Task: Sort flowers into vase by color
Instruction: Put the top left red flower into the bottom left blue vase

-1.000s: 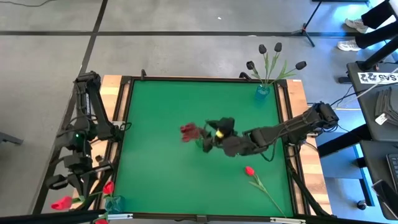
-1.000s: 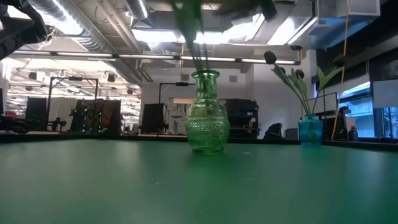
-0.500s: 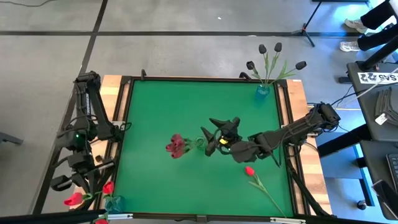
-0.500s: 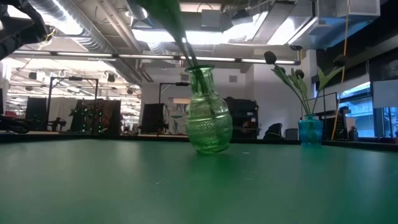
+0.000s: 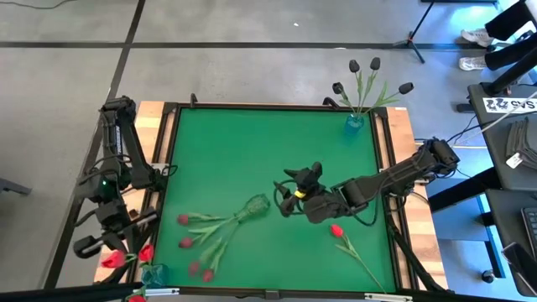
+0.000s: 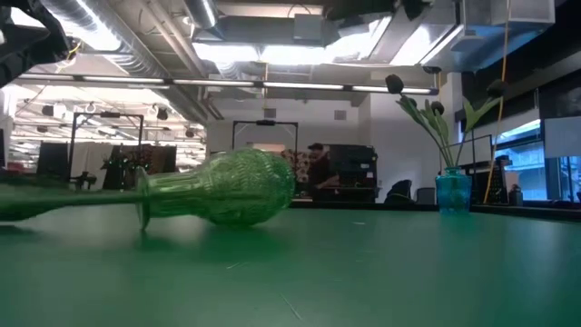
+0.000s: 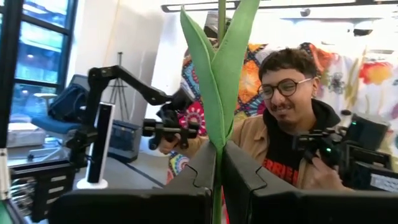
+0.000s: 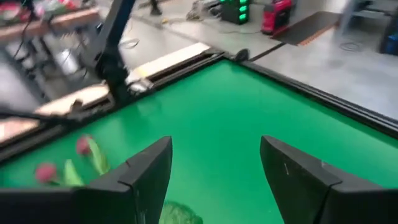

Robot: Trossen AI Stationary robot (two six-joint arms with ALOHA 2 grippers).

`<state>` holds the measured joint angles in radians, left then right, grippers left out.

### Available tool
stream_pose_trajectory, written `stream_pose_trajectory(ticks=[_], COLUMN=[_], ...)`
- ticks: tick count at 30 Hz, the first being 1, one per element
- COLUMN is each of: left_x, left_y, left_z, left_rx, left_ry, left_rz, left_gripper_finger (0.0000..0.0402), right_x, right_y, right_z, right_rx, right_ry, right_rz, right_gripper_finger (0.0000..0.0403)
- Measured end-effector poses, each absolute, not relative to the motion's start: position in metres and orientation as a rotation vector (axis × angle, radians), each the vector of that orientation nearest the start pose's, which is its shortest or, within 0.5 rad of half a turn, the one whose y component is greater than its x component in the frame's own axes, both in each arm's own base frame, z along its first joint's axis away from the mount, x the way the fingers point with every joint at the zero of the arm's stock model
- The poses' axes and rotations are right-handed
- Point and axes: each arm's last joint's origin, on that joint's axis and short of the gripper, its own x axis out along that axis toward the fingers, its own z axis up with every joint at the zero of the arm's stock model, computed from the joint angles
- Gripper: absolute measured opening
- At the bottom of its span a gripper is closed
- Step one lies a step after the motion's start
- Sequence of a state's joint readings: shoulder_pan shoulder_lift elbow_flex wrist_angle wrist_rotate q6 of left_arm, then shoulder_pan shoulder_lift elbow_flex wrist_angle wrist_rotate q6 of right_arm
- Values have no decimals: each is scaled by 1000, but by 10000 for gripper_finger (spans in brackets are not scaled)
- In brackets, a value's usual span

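Two grippers on my screen, only one out over the mat. My right gripper (image 5: 289,186) sits near the middle of the green table (image 5: 252,134) with its fingers (image 8: 140,177) spread wide and nothing between them. Using the green glass vase (image 5: 254,205) as my reference: the gripper is just beside its round base end, apart from it as far as I can tell from above.

That vase is flat on its side. In the low view the vase (image 6: 218,189) lies with its belly on the mat and its neck pointing away from the right gripper. Fanning out from the vase mouth are the pink-red flowers (image 5: 197,243), stems on the mat, heads scattered toward the left arm's corner of the table.

One bright red tulip (image 5: 337,231) lies on the other side of the vase, past my right gripper, close to the table's right edge. The blue vase with black tulips (image 5: 356,120) stands upright at the far right corner, well apart from the fallen vase.

My left gripper (image 7: 217,180) is off the table's left side, clamped on a green stem (image 7: 217,81), with a red flower head (image 5: 110,259) showing by it from above. Its camera sees a person behind.
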<state>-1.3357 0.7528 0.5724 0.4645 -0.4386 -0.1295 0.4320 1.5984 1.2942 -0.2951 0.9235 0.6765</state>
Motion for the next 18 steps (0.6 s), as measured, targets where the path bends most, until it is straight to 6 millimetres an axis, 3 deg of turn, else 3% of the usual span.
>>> stream_pose_trajectory(ticks=[5,13,18], left_x=[52,54,56], left_y=[-161,-159,-157], left_z=[326,325,324], left_rx=[-334,-323,-330], left_ry=[-134,-130,-115], left_rz=[-856,-757,-661], left_gripper_finger=[9,9,9], right_x=[342,411,446], right_y=[133,135,116], right_z=[283,230,230], right_rx=[152,16,-97], right_ry=[401,493,675], right_rz=[-470,-148,-61], right_gripper_finger=[243,245,284])
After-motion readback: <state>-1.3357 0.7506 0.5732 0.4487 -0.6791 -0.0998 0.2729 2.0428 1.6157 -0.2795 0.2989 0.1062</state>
